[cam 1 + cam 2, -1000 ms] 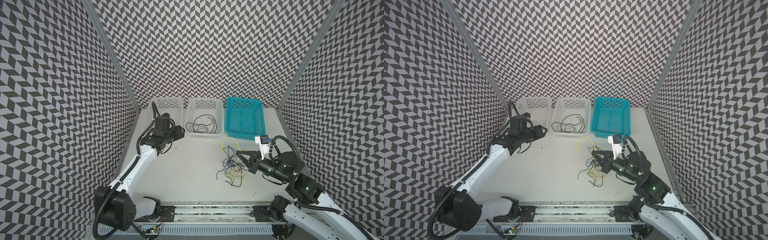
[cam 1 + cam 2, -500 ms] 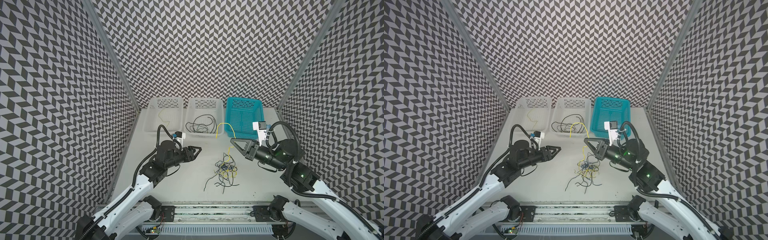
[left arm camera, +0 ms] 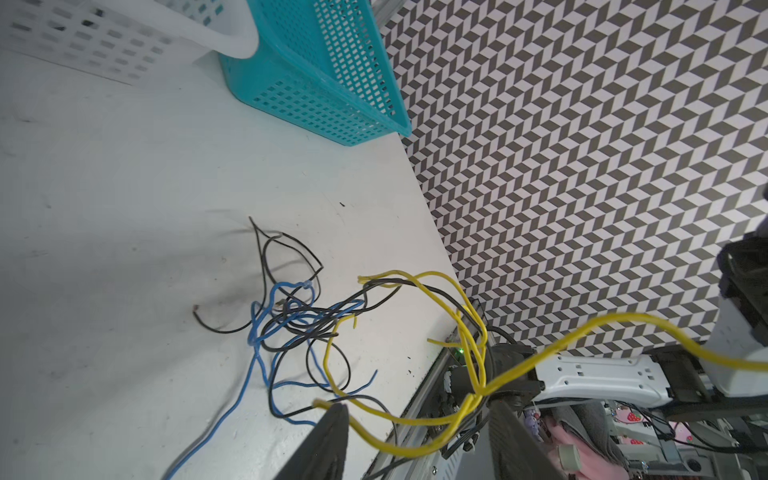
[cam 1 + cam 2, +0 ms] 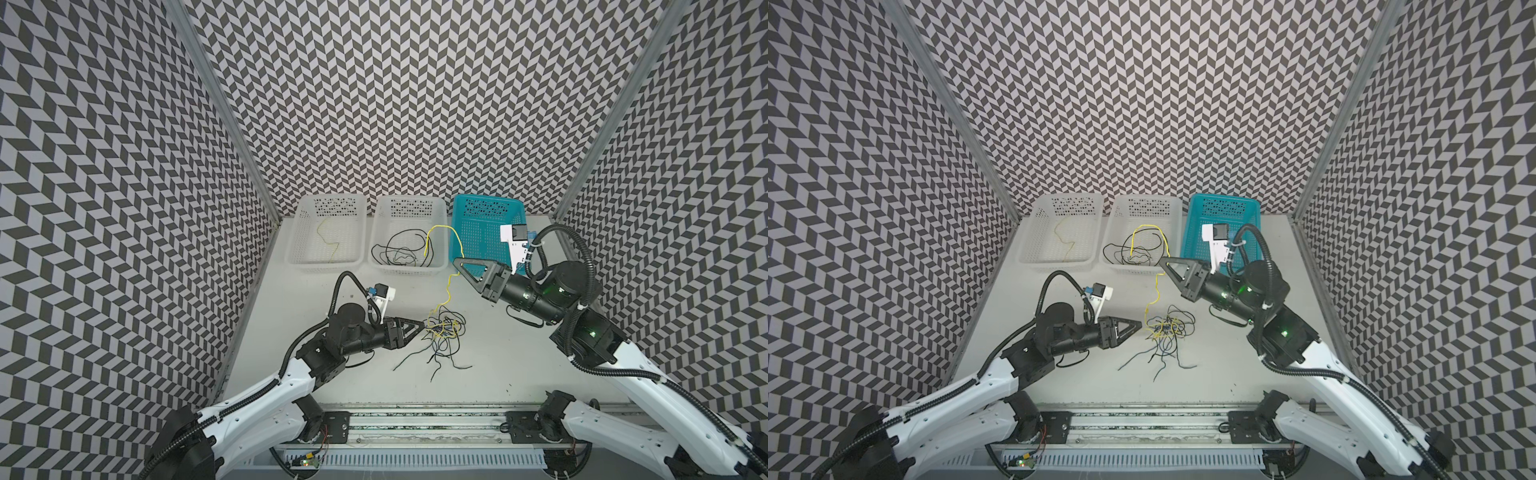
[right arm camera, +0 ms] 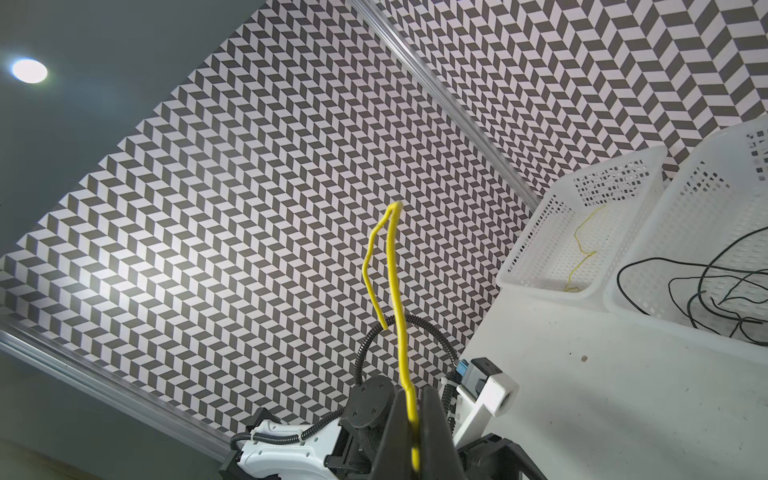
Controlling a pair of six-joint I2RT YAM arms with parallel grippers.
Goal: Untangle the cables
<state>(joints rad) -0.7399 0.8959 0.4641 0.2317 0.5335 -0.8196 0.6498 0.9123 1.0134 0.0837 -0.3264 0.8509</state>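
You have only a small part of the task done. One yellow cable (image 4: pixel 328 243) lies alone in the left white basket (image 4: pixel 324 267), and a few black cables (image 4: pixel 395 253) lie in the middle white basket (image 4: pixel 405 272). In the teal basket (image 4: pixel 486 208) I see no cable, though the right arm hides a part of it. Most of the cables (image 4: pixel 442 332) lie as a knot of black, yellow and blue on the table (image 4: pixel 519 374). Your right gripper (image 4: pixel 456 262) is clamped on a raised yellow cable (image 4: pixel 448 291) whose lower part runs down into the knot. Your left gripper (image 4: pixel 420 326) has its jaws apart at the knot's edge; yellow loops pass between them, not pinched, I judge.
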